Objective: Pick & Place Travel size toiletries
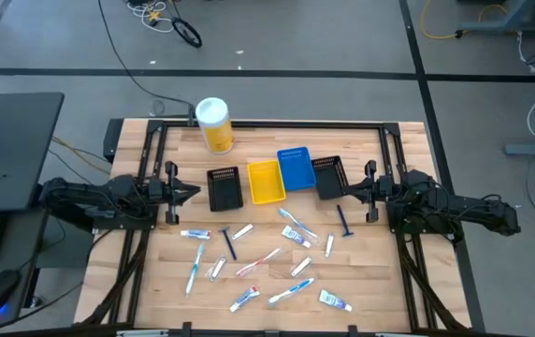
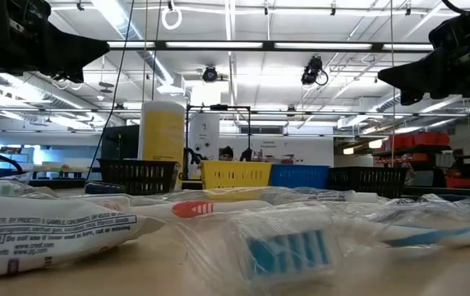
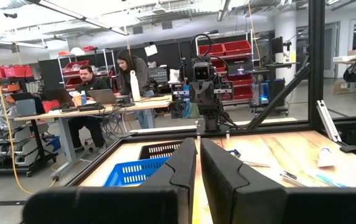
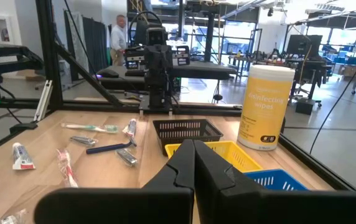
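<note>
The travel size toiletries (image 1: 267,257) lie scattered flat on the near half of the wooden table: small white tubes (image 1: 335,300), a teal toothbrush (image 1: 194,267), a pink toothbrush (image 1: 258,264) and dark-handled razors (image 1: 345,223). In the low view a white tube (image 2: 46,230) and a wrapped brush (image 2: 284,247) fill the foreground. My left gripper (image 1: 188,194) (image 3: 197,158) hovers shut above the table's left side, next to a black bin. My right gripper (image 1: 342,194) (image 4: 194,158) hovers shut at the right side, facing the left one. Neither touches anything.
A row of small bins stands between the grippers: black (image 1: 224,188), yellow (image 1: 266,182), blue (image 1: 296,170), black (image 1: 328,177). A large yellow canister (image 1: 214,124) with a white lid stands at the far edge. A black frame (image 1: 267,124) runs around the table. People sit and stand in the room beyond.
</note>
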Controlling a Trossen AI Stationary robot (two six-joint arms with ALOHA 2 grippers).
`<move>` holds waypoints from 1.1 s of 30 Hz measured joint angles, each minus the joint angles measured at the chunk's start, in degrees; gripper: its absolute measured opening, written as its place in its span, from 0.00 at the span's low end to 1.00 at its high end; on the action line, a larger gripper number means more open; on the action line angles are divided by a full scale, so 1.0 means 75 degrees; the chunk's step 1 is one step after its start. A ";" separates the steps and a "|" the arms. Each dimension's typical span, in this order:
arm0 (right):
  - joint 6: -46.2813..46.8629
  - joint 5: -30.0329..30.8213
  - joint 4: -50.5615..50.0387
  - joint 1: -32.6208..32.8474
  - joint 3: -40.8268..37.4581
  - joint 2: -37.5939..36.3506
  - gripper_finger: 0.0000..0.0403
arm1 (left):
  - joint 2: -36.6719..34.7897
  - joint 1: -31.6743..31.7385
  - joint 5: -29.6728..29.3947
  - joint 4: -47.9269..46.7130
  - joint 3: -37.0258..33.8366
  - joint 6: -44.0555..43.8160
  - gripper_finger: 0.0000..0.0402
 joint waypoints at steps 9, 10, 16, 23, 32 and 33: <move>0.0001 -0.0002 0.0000 0.0000 0.0000 0.0002 0.00 | 0.0001 0.0001 -0.0002 0.0017 -0.0001 -0.0014 0.08; 0.0001 -0.0001 0.0000 0.0001 -0.0002 0.0000 0.00 | 0.0003 -0.0001 -0.0009 0.0053 0.0000 -0.0013 0.08; 0.0001 -0.0002 0.0000 0.0000 -0.0001 0.0001 0.00 | 0.0000 0.0002 -0.0022 0.0249 0.0000 -0.0221 0.08; 0.0001 0.0001 0.0000 0.0002 0.0000 0.0002 0.00 | 0.0003 -0.0001 -0.0026 0.0240 0.0000 -0.0556 0.08; 0.0001 0.0001 0.0000 0.0000 -0.0003 0.0002 0.00 | 0.0003 -0.0001 -0.0028 0.0238 0.0000 -0.0481 0.08; -0.0001 -0.0001 0.0000 0.0003 -0.0001 0.0001 0.00 | 0.0003 0.0002 -0.0028 0.0238 0.0000 -0.0467 0.08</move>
